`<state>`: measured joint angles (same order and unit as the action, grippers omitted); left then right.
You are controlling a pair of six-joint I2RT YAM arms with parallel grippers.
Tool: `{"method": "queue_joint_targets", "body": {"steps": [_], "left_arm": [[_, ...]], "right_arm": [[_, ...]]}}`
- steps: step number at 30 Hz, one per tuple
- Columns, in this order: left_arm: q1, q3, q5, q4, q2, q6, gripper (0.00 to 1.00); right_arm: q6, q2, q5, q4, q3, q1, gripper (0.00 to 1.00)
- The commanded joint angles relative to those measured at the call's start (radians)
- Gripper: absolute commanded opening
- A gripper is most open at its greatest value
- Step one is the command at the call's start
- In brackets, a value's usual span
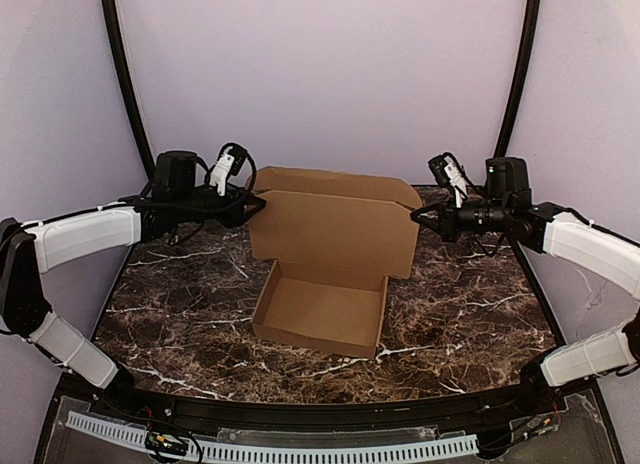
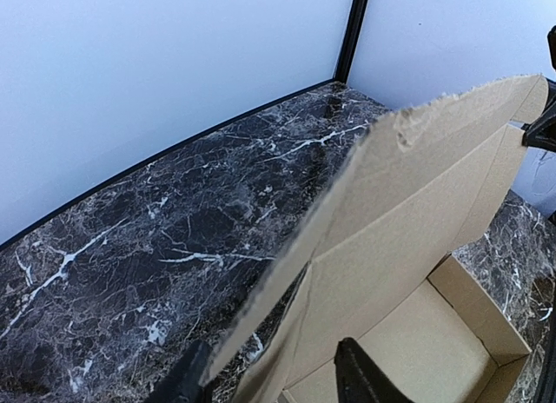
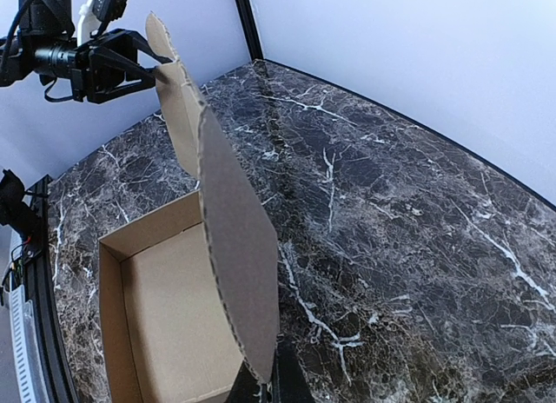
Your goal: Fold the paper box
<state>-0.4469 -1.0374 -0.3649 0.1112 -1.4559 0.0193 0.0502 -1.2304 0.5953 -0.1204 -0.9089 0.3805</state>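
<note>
The left tool point(image 1: 248, 200) was closing on the left side flap of the paper box point(image 1: 335, 239). The box sat in the middle of the worktop point(image 1: 180, 304), tray formed and lid standing upright. The right tool point(image 1: 420, 216) met the lid's right flap; whether it gripped could not be told.

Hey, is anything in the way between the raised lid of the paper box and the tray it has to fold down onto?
Nothing visible. On the paper box, the tray is bare inside, and the lid stands upright behind it. The left tool and right tool sit at the lid's two ends, outside the tray.
</note>
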Motion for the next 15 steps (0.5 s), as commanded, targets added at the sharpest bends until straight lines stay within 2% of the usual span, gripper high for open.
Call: {"method": "queue_joint_targets", "body": {"steps": [1,9,15], "left_arm": [[0.005,-0.031,-0.031,-0.013,-0.008,0.025,0.38],[0.005,-0.004,-0.026,-0.026,0.018,0.022,0.19],[0.004,0.011,-0.014,-0.042,0.03,0.016,0.1]], "right_arm": [[0.008,0.025,0.021,0.021,0.008,0.01,0.0],[0.005,0.022,0.01,0.024,0.007,0.015,0.0],[-0.002,0.019,-0.009,0.03,0.003,0.031,0.0]]}}
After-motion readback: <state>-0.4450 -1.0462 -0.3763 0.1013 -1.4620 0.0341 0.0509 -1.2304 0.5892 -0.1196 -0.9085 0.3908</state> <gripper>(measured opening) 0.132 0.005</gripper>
